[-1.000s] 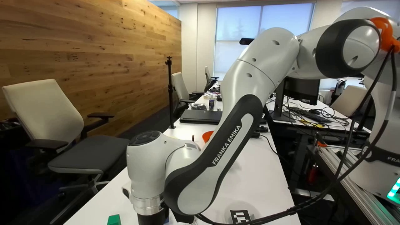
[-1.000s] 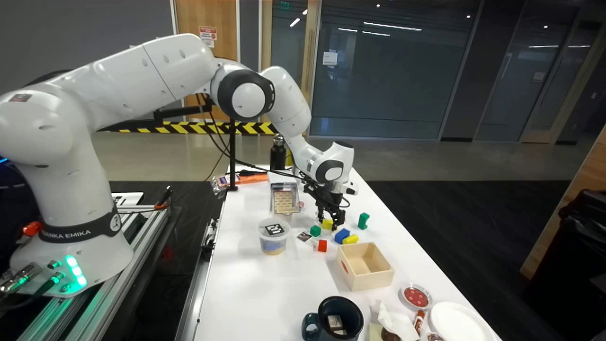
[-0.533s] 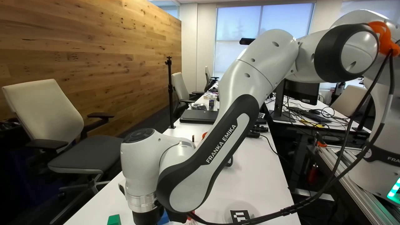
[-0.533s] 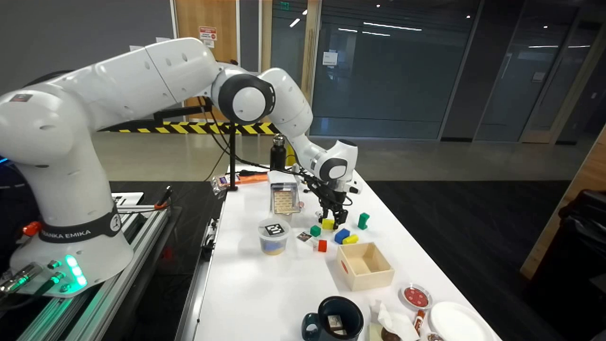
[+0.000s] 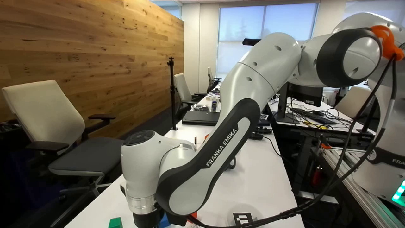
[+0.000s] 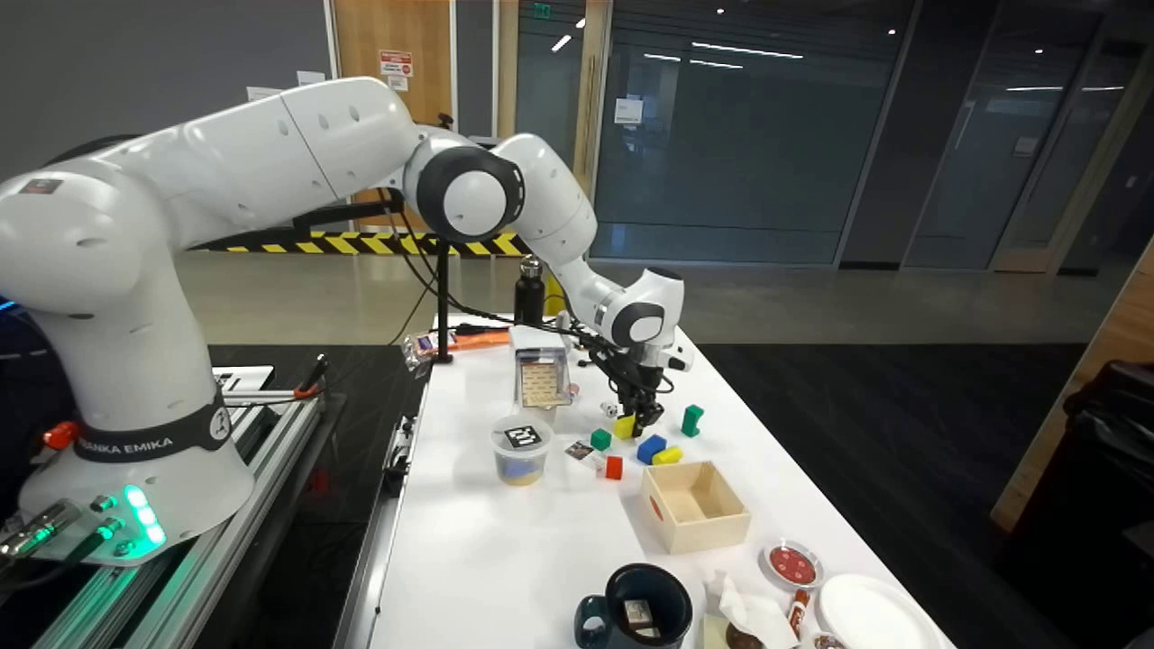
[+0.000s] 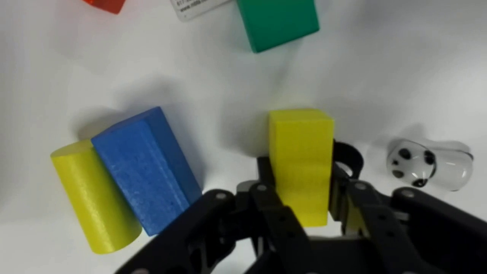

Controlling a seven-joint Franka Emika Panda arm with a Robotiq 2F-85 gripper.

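- Yellow block: it lies right of centre in the wrist view, between the two sides of the gripper, and appears to rest on the table.
- Gripper: its hold is what has just changed. Its sides now clamp the yellow block, while half a second ago an exterior view shows them spread around it.
- Meaning: the work looks to be at taking hold; the grip seems made, with the block not yet clear of the table.
- Arm: in both exterior views it stands a little lower than a second ago.
- Around the yellow block, in the wrist view: at 9 o'clock the blue block, the cylinder seemingly touching its far side; at 12 the green cube; at 10 the red block; at 3 the spotted capsule.
- Farther out, in an exterior view: the box towards 5 o'clock, the mug towards 6, the tub towards 9.
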